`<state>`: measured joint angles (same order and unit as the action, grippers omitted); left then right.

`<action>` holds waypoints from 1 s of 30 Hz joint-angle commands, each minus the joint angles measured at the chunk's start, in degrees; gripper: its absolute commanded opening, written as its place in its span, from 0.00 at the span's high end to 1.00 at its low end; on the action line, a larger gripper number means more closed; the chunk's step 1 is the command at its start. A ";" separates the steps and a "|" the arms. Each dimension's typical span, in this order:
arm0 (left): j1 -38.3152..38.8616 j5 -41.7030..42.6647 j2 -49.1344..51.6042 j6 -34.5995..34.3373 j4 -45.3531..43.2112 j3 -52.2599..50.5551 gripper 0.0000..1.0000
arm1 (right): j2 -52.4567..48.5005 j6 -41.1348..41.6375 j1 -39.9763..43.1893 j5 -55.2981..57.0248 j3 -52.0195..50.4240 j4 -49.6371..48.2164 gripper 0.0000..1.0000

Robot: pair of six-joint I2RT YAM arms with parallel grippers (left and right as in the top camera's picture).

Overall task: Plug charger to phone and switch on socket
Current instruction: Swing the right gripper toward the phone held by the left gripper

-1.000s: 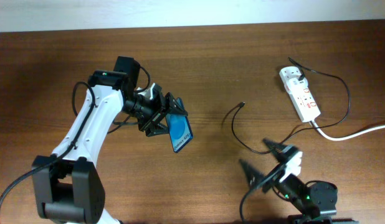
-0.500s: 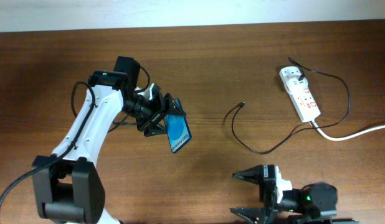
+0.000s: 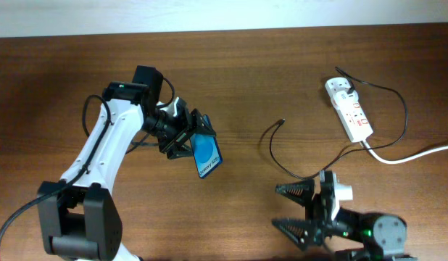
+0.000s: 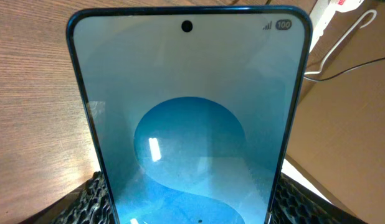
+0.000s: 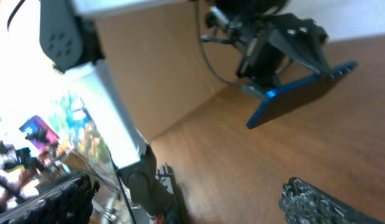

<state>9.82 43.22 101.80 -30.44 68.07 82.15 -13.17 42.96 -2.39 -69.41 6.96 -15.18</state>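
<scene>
My left gripper (image 3: 186,136) is clamped on the phone (image 3: 208,156), which is tilted off the table. My right gripper (image 3: 293,208) gapes wide and empty, near the charger (image 3: 273,152). The socket (image 3: 349,109) lies far right, its switches too small to read.
</scene>
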 commanded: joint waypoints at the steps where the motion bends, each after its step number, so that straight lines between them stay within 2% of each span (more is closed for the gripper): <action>1: -0.09 1.29 -0.13 0.98 0.04 1.27 0.57 | -10.88 -1.42 0.20 1.18 6.86 -0.22 0.02; 7: -0.09 1.31 -0.13 0.98 0.09 1.27 0.56 | -31.01 -4.85 0.15 -2.45 19.78 -0.15 0.02; 12: -0.09 1.31 -0.13 0.98 0.07 1.27 0.54 | -38.84 -4.81 0.15 -2.43 23.96 0.55 0.02; 18: -0.09 1.29 -0.13 1.22 -0.11 1.27 0.53 | -45.27 -8.22 0.15 5.84 27.15 2.62 0.02; 21: -0.09 1.29 -0.13 1.84 0.00 1.27 0.53 | -47.91 -16.13 0.15 13.38 30.77 14.08 0.02; 24: -0.09 1.29 -0.13 1.84 0.04 1.27 0.52 | -49.00 -27.19 0.15 25.11 36.83 31.21 0.02; 26: -0.09 1.29 -0.13 1.86 0.04 1.27 0.51 | -48.96 -31.89 0.15 29.35 40.72 38.75 0.02; 30: -0.09 1.29 -0.13 1.86 0.07 1.27 0.52 | -48.92 -34.16 0.15 40.87 48.83 54.62 0.02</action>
<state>9.82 43.00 101.80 -29.58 68.07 82.21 -62.46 14.76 -2.39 -41.54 49.91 33.04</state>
